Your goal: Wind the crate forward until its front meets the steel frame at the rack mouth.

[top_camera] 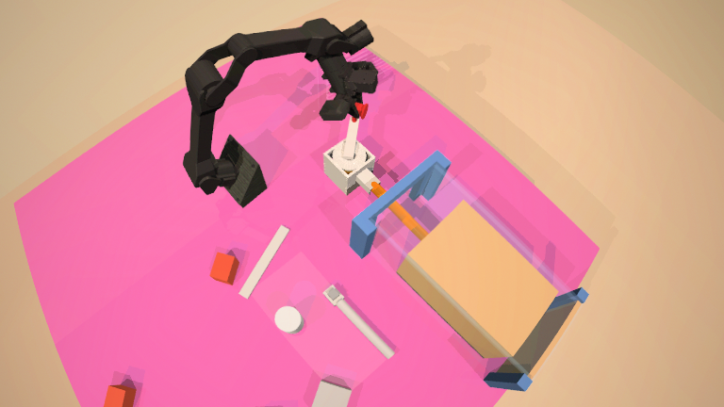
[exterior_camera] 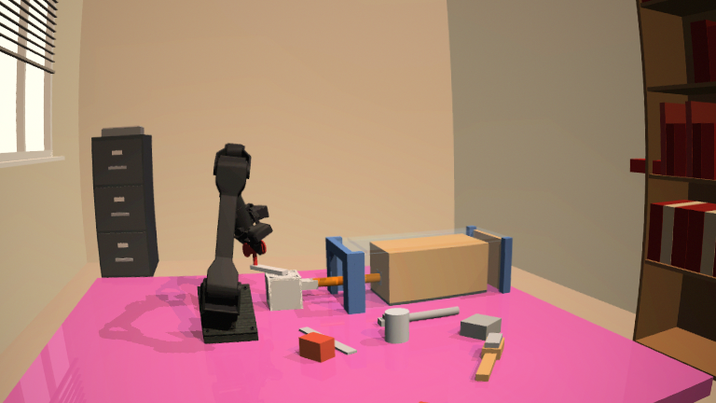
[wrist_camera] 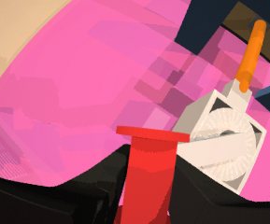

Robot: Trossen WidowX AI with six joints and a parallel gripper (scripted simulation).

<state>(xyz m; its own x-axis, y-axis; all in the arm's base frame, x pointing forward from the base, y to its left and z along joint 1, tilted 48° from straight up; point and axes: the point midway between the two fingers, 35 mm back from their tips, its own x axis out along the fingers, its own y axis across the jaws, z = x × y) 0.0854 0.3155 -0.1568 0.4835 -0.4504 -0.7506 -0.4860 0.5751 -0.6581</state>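
The white winch (top_camera: 348,169) (exterior_camera: 283,293) (wrist_camera: 224,144) stands on the pink bench. The winch handle's white arm (top_camera: 351,138) (exterior_camera: 268,270) is seated in its top. My gripper (top_camera: 358,110) (exterior_camera: 254,250) (wrist_camera: 146,152) is shut on the handle's red knob (top_camera: 362,110) (exterior_camera: 255,257) (wrist_camera: 149,181). An orange strap (top_camera: 405,219) (exterior_camera: 337,281) (wrist_camera: 252,56) runs from the winch through the blue steel frame (top_camera: 368,217) (exterior_camera: 352,282) (wrist_camera: 216,7) to the tan crate (top_camera: 483,268) (exterior_camera: 427,269). The crate sits flat under the clear panels, with a small gap between its front and the frame.
In front of the cubby lie a grey rod with a square end (top_camera: 363,325) (exterior_camera: 433,313), a white cylinder (top_camera: 288,319) (exterior_camera: 396,325), a flat strip (top_camera: 264,261) (exterior_camera: 327,340), red blocks (top_camera: 223,268) (exterior_camera: 316,347), a grey block (top_camera: 331,394) (exterior_camera: 479,326) and a wooden tool (exterior_camera: 488,359).
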